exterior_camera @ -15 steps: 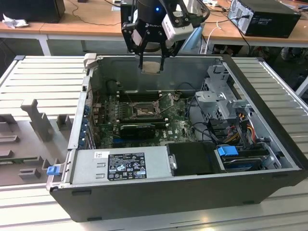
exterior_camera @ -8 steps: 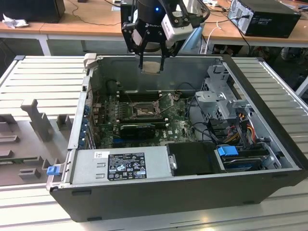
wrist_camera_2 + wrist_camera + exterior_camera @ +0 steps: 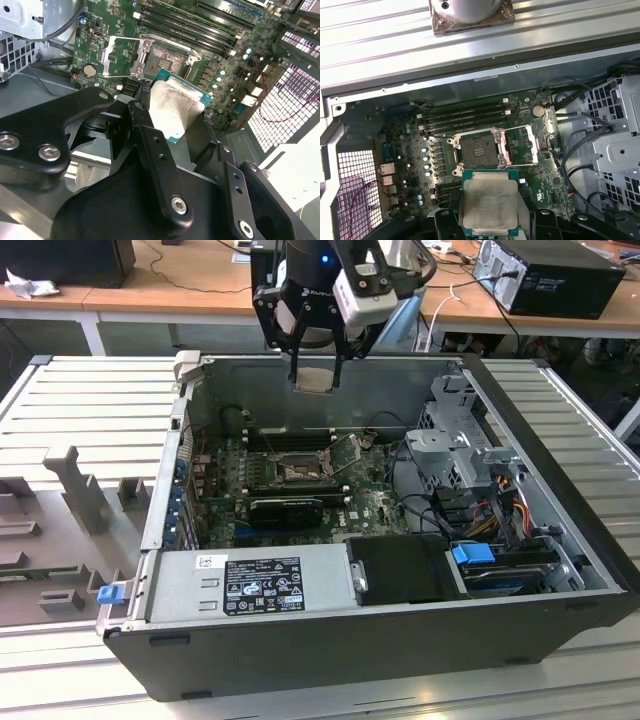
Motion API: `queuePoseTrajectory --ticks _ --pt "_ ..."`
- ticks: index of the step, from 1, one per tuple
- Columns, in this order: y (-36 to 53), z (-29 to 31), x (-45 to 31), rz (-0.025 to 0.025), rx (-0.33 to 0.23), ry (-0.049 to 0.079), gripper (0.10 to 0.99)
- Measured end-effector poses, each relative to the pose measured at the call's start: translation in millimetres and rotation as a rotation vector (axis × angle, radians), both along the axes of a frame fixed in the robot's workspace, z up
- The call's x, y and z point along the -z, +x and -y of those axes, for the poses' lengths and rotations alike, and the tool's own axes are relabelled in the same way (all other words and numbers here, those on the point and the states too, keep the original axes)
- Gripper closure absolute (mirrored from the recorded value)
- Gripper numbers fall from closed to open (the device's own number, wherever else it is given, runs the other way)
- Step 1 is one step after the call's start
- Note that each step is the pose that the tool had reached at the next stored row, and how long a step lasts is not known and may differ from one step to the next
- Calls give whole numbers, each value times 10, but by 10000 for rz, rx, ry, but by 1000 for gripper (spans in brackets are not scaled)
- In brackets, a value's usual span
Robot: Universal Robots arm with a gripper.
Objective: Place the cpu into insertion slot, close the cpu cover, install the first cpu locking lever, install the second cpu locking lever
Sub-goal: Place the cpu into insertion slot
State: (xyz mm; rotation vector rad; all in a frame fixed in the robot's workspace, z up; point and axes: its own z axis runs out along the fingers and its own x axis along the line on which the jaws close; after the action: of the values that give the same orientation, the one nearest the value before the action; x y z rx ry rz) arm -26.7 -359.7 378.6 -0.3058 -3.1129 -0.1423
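Note:
My gripper (image 3: 315, 368) hangs above the open computer case, shut on the cpu (image 3: 315, 379), which is a flat silver square with a green edge. In both wrist views the cpu (image 3: 489, 202) (image 3: 176, 106) sits between the black fingers (image 3: 148, 134), level and well above the motherboard. The insertion slot (image 3: 479, 151) (image 3: 167, 56) (image 3: 298, 473) lies bare below, a black square in a silver rim. The cpu cover (image 3: 522, 145) (image 3: 120, 54) stands swung open beside the slot.
Black memory slots (image 3: 465, 117) run along one side of the slot. The power supply (image 3: 250, 585) and a drive cage (image 3: 455, 455) with cables crowd the case. The case walls (image 3: 330, 390) rise around the board. Grey foam fixtures (image 3: 70, 490) lie at the exterior view's left.

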Motion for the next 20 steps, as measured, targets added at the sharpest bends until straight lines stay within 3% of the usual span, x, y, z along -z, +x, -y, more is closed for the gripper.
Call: queuePoseTrajectory --ticks 20 --pt "0 0 0 0 1230 -1 561"
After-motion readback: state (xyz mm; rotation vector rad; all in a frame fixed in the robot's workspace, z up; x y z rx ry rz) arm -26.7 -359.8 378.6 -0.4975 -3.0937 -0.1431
